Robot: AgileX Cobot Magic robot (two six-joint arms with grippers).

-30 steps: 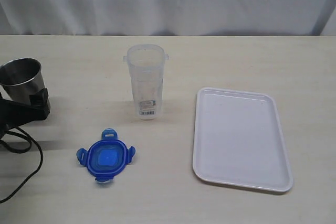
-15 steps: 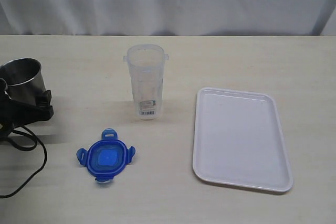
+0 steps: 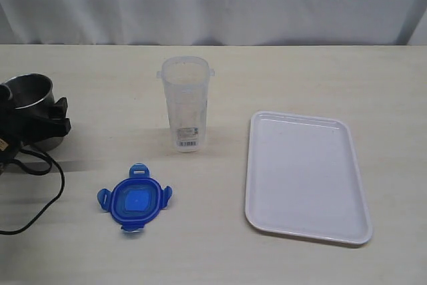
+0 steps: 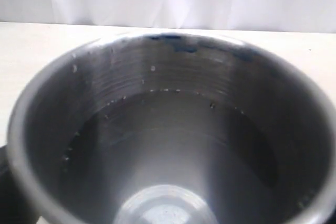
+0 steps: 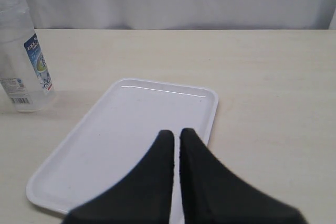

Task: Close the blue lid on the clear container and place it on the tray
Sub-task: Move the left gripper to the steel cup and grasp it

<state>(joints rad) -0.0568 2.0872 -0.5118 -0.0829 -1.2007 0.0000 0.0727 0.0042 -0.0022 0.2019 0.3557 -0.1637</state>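
Blue plastic, judged light and stiff: the blue lid (image 3: 135, 199) lies flat on the table (image 3: 300, 78) near the upright clear container (image 3: 185, 101), with the tray (image 3: 307, 178) apart. It is probably best lifted by a rim flap. The left gripper (image 3: 59, 117) stands wide at the steel cup (image 3: 30, 90); the right gripper (image 5: 176, 136) is closed tight, empty.

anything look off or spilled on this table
Nothing spilled or tipped. The clear container stands upright, the blue lid lies flat nearby. Only oddity: the left gripper is at the steel cup, not the lid.
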